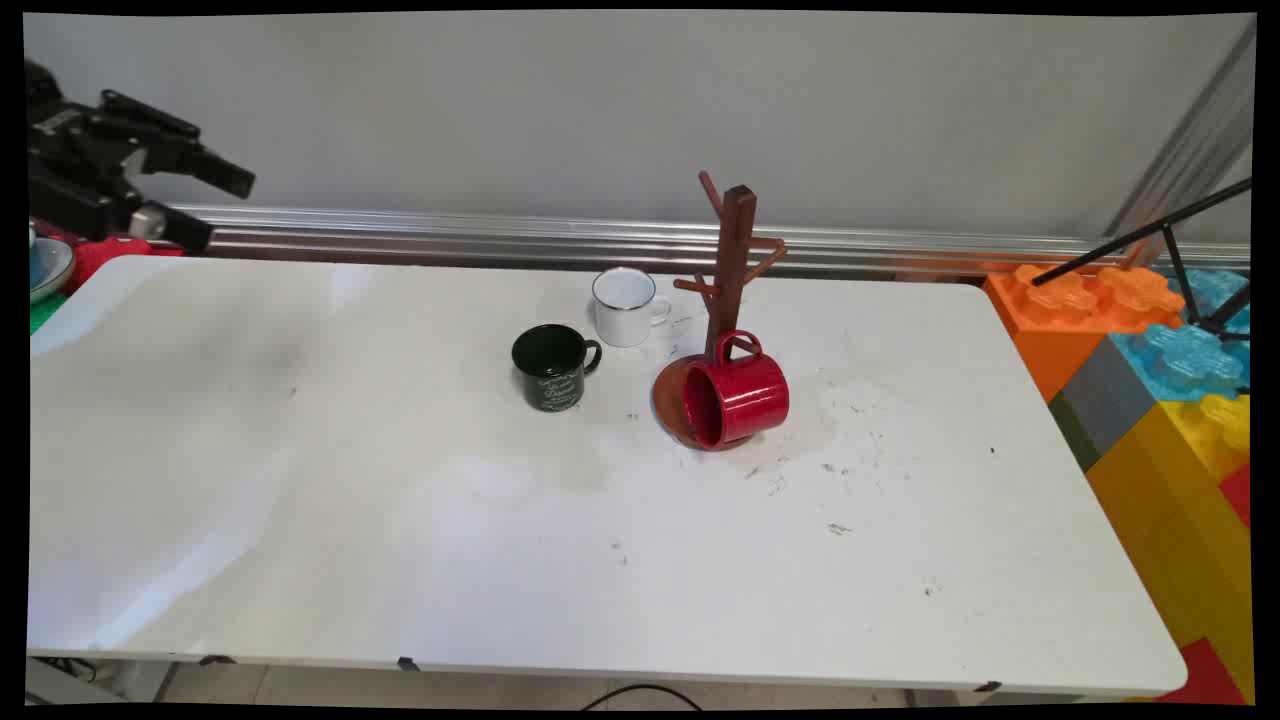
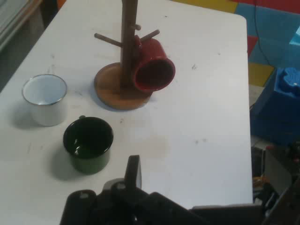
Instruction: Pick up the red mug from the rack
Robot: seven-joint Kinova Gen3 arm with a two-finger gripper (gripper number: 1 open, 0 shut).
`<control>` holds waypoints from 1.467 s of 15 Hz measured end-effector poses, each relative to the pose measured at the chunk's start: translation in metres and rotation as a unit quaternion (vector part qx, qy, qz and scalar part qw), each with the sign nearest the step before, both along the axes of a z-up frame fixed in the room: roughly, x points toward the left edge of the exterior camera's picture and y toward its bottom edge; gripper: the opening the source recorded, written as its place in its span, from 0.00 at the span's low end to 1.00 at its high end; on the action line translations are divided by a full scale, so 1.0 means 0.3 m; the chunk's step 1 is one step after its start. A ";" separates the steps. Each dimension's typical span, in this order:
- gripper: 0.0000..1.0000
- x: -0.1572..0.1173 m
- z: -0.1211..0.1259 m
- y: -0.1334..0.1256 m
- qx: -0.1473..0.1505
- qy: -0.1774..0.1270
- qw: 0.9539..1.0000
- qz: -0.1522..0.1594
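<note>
My black gripper (image 1: 222, 208) hangs open and empty above the table's far left corner, well away from everything on the table. A wooden mug tree (image 1: 735, 250) stands right of the middle on a round base (image 2: 108, 84). A red mug (image 1: 740, 398) hangs by its handle on one of the tree's low pegs, tilted with its mouth to the left. Left of the tree stand a white enamel mug (image 1: 625, 305) and a dark green mug (image 1: 553, 365), both upright. In the hand view the green mug (image 2: 88, 143) is nearest, just beyond one finger (image 2: 133, 171).
Big toy blocks, orange (image 1: 1080, 300), blue (image 1: 1190, 350) and yellow (image 1: 1180, 480), are stacked off the table's right edge under a black tripod leg (image 1: 1140, 235). A bowl (image 1: 45, 265) and a red object (image 1: 100, 255) sit at the far left. A metal rail (image 1: 500, 235) runs behind.
</note>
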State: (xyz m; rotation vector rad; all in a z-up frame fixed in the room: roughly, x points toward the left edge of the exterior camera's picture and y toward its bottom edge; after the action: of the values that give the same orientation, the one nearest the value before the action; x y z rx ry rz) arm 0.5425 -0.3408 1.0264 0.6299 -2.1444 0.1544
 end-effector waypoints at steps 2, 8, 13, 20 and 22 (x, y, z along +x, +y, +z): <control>1.00 -0.070 0.026 -0.020 0.012 -0.001 1.000 0.007; 1.00 -0.325 0.038 -0.077 0.040 -0.004 0.998 0.046; 1.00 -0.532 -0.038 -0.123 0.053 -0.013 0.996 0.076; 1.00 -0.805 -0.226 -0.181 0.064 -0.029 0.992 0.101; 1.00 -0.848 -0.267 -0.194 0.064 -0.032 0.992 0.102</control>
State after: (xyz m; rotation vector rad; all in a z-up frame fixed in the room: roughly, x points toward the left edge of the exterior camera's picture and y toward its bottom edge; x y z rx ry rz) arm 0.2879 -0.3991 0.9463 0.9317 -2.1606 0.1510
